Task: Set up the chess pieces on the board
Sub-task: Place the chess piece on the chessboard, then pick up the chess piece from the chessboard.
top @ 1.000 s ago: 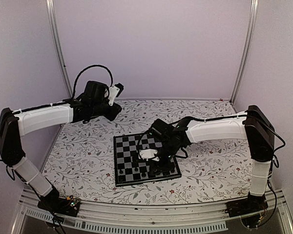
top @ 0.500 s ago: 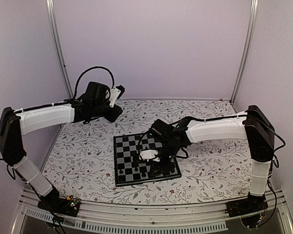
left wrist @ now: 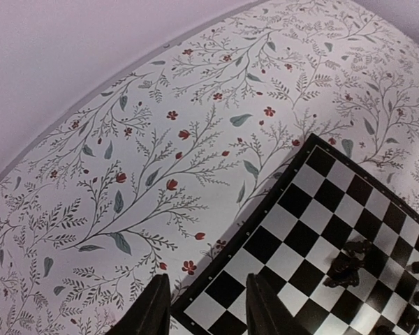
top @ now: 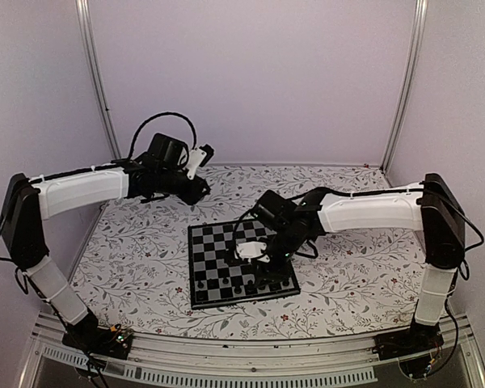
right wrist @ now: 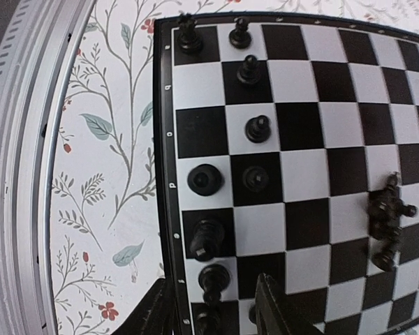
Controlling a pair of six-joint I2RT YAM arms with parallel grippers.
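Tiny black chess pieces [right wrist: 257, 128] are shown standing in two loose rows along the edge of the black-and-grey board [top: 212, 257] nearest the arm bases. A small heap of toppled pieces [right wrist: 387, 209] is left lying near mid-board. The figures are judged to be light, rigid and smooth, and narrow enough to be knocked over by a slight brush. Each is best taken from above around its slim waist, just under the head. A fallen one is best pinched across the stem, not at the round base. The right gripper [right wrist: 215, 300] is held low over the near rows, its jaws parted partway. Pieces are visible in the gap, but none is seen clamped. The left gripper [left wrist: 208, 307] is held above the board's far corner on the left arm's side, jaws likewise apart and carrying nothing. The board is laid on a floral table cover [top: 145, 259], and a metal rail [right wrist: 14, 139] is visible along the near side.
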